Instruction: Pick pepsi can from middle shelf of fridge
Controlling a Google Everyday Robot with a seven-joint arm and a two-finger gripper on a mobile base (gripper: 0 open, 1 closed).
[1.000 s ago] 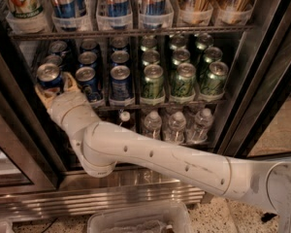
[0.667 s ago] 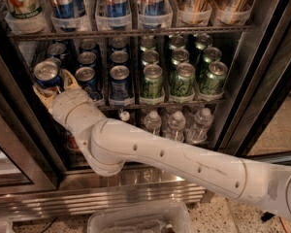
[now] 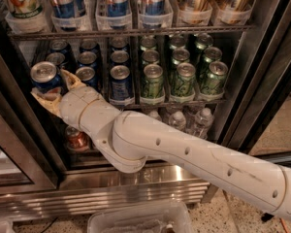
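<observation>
**Pepsi can clamped at the left front of the middle shelf**

The gripper (image 3: 56,89) is at the left front corner of the middle shelf (image 3: 136,104), closed on a pepsi can (image 3: 44,76). One tan finger (image 3: 72,79) presses the can's right side and the other lies under its lower left. The can sits just left of the shelf's leftmost lane of blue cans, in front of the row, with its silver lid facing up.

Compared with a second ago, the can has shifted only slightly, up and to the left of the shelf's front row. The arm (image 3: 194,154) has changed more. Its elbow bend has swung right below the shelf, and the forearm now crosses the fridge (image 3: 136,178) base at a steeper slant. A red can (image 3: 76,139) below the shelf's left end, which the arm covered before, now shows beside the wrist.

The green cans (image 3: 183,81) on the shelf's right half stand as they did. So do the water bottles (image 3: 201,120) beneath that half and the tall cans (image 3: 115,4) on the rack above the shelf.
</observation>
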